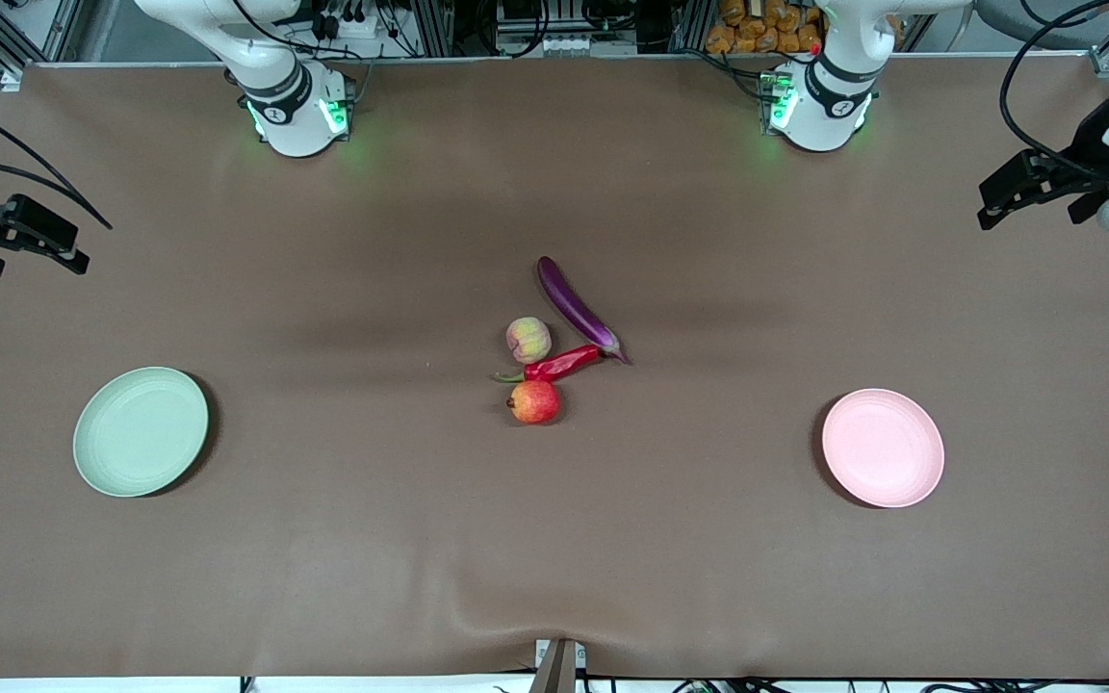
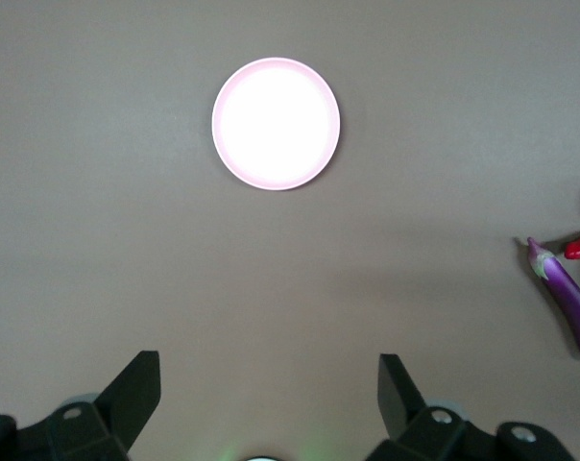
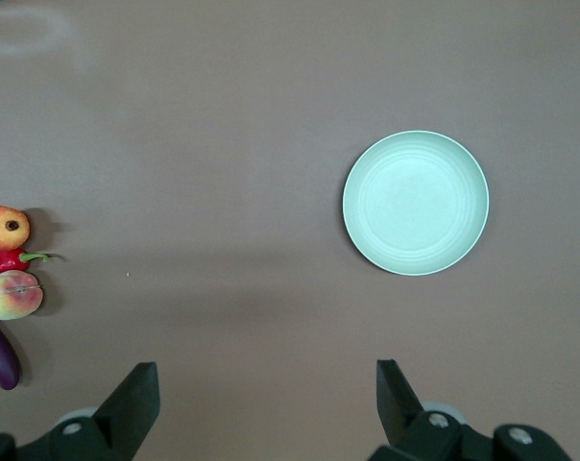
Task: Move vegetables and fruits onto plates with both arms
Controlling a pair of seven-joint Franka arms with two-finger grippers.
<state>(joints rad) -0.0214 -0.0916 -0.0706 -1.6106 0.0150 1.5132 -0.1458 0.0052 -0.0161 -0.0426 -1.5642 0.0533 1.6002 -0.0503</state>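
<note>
**A:** How far are you with the job?

**B:** You have not started yet. Both plates have nothing on them. The green plate [image 1: 141, 431] sits toward the right arm's end of the table, and the pink plate [image 1: 883, 448] sits toward the left arm's end.

**A:** Where is the food?

**B:** All four pieces lie in a little bunch in the middle of the table, well apart from both plates. The eggplant [image 1: 576, 306] is the farthest from the front camera. Its stem end touches the tip of the chili pepper [image 1: 562, 365]. The peach [image 1: 528, 339] is just beside the chili, and the apple [image 1: 534, 401] is the nearest to the front camera, also right by the chili.

**A:** And your grippers?

**B:** Your left gripper [image 1: 1036, 192] hangs over the table edge at its own end, close to the pink plate's end. Its fingers [image 2: 136, 384] are wide apart and hold nothing. Your right gripper [image 1: 11, 241] hangs over the edge at its end, and its fingers [image 3: 136, 394] are wide apart too, with nothing in them.

**A:** So the food is not near the fingers?

**B:** No. It is well apart from both. You still have all four pieces to move, I think.
</note>
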